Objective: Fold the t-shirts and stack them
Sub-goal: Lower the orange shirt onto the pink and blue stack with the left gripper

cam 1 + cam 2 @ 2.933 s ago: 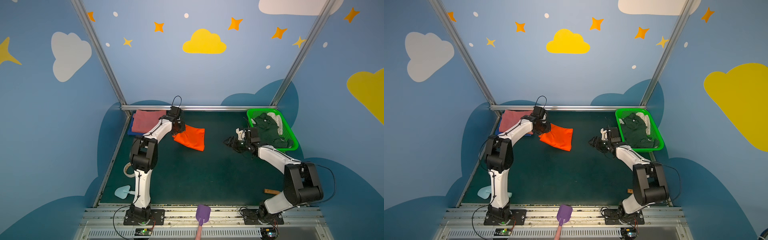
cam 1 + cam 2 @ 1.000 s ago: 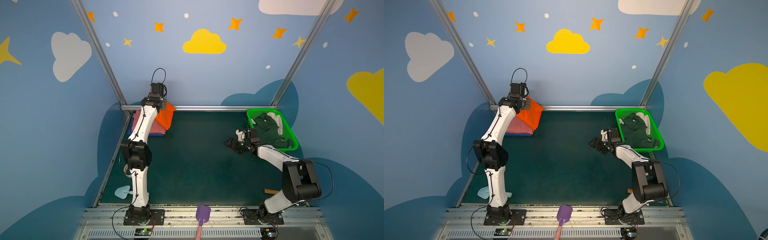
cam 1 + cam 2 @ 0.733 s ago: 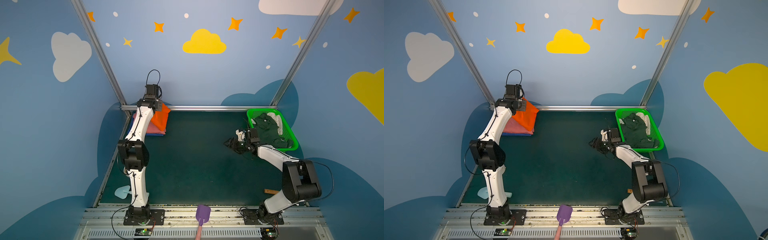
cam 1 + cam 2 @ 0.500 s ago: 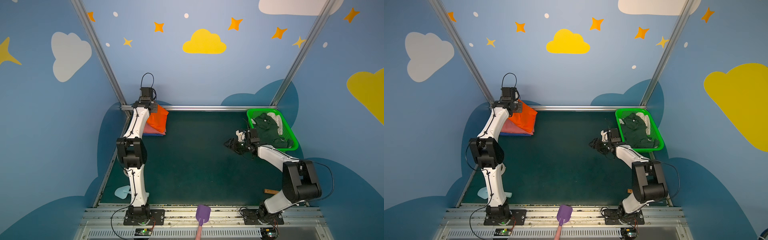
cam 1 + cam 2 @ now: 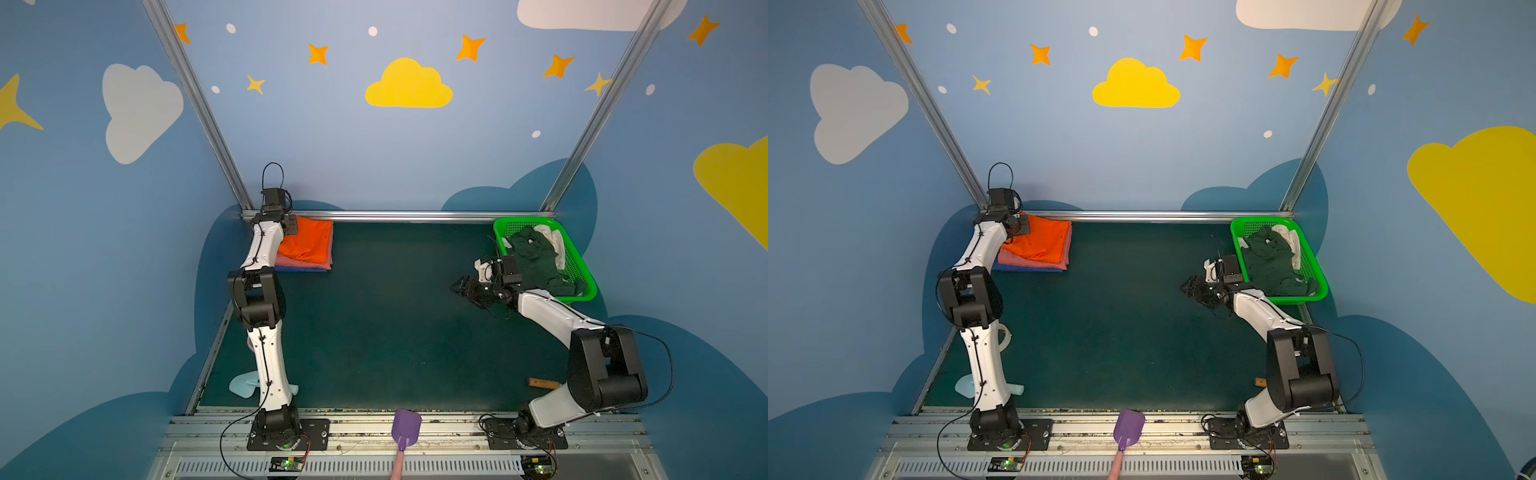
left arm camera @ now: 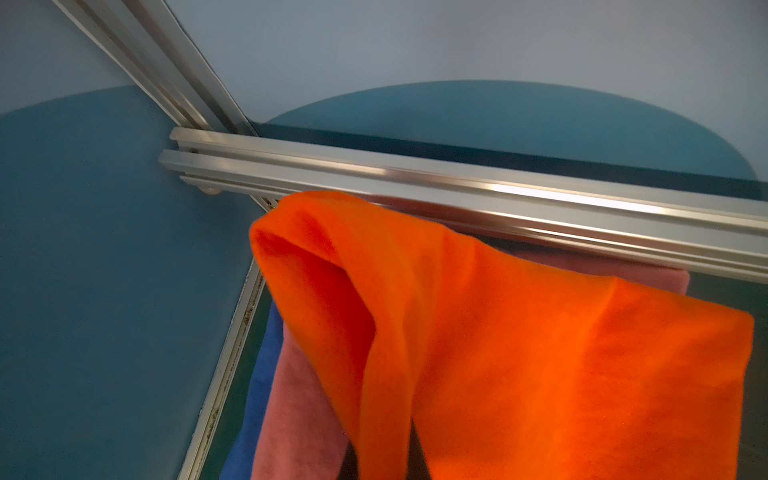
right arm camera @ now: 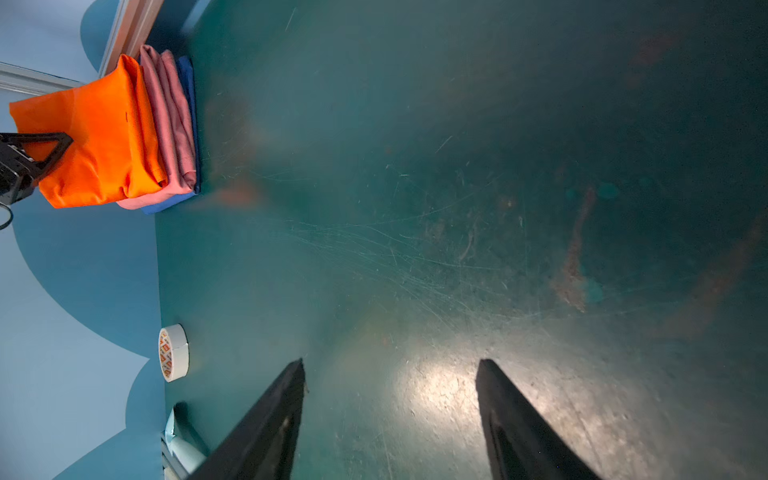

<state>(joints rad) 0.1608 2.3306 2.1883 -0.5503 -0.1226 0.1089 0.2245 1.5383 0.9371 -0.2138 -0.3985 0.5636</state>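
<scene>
The left claw is pinched narrow on one edge of the vivid orange folded cloth t-shirt. That shirt lies over the dusty pink t-shirt and the royal blue t-shirt in the far left corner of the dark green desk. In the left wrist view the gripped edge stands up in a loose peak while the rest drapes on the pile. To place it well, I'd lower that edge until it lies flat and square with the pink layer. Then I'd let go and lift straight up, so the fold isn't dragged open. The right claw hangs wide and empty above bare desk, beside the green plastic mesh basket.
</scene>
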